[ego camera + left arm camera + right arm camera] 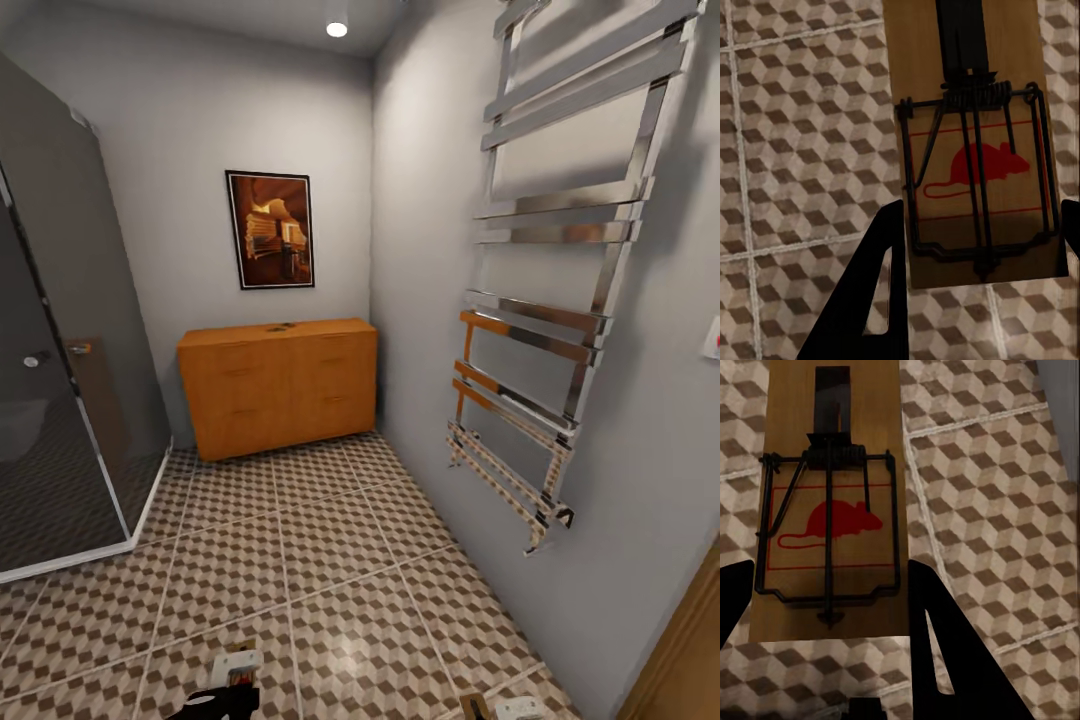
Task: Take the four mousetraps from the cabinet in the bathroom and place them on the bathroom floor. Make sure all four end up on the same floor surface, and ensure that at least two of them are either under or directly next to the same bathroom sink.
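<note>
Wrist views show each gripper, left (pixel 975 247) and right (pixel 829 607), clamping a mousetrap (pixel 975 142) (pixel 832 502) over the floor (pixel 795 150); none placed, cabinet (pixel 278 385) far off.

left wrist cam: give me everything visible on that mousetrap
The mousetrap is a flat rectangular tan wooden board printed with a red mouse inside a thin red frame. Dark wire parts sit on top: a coiled spring across the board, a rectangular striker bar and a straight rod down the middle. It sits between the black fingers of the left claw, held above the cube-patterned bathroom floor.
</note>
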Tool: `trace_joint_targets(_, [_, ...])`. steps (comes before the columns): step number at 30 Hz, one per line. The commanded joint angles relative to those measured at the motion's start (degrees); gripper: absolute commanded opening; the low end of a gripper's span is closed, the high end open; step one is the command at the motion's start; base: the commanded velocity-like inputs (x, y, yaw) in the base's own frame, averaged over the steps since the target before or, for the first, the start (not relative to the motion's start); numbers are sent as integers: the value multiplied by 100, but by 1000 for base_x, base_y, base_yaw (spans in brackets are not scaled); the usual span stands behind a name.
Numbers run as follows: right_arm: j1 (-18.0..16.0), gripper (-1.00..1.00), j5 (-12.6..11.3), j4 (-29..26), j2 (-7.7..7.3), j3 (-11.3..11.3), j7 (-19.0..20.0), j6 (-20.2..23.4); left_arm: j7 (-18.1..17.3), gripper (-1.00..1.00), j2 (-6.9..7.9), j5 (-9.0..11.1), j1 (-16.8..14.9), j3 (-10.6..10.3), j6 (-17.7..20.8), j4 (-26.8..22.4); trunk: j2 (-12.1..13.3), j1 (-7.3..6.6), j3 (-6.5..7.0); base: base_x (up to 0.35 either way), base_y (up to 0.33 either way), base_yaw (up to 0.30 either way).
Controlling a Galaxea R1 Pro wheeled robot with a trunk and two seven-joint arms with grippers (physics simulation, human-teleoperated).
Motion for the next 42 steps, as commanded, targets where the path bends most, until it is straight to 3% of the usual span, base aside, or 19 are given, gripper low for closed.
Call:
trace_joint_targets(1, [-8, -100, 43, 19, 2, -31, -24, -17, 26, -100, -1, 46, -3, -26, -20, 4, -3, 0, -4, 0, 0, -290])
trace_joint_targets(13, [-6, -100, 34, 21, -5, -31, -11, -4, 29, -100, -92, 39, 3, -26, -20, 4, -3, 0, 20, 0, 0, -296])
trace_joint_targets(42, [-6, -100, 34, 21, -7, -32, 5, 45, -7, -100, -98, 44, 6, -27, -11, 4, -3, 0, 30, 0, 0, -298])
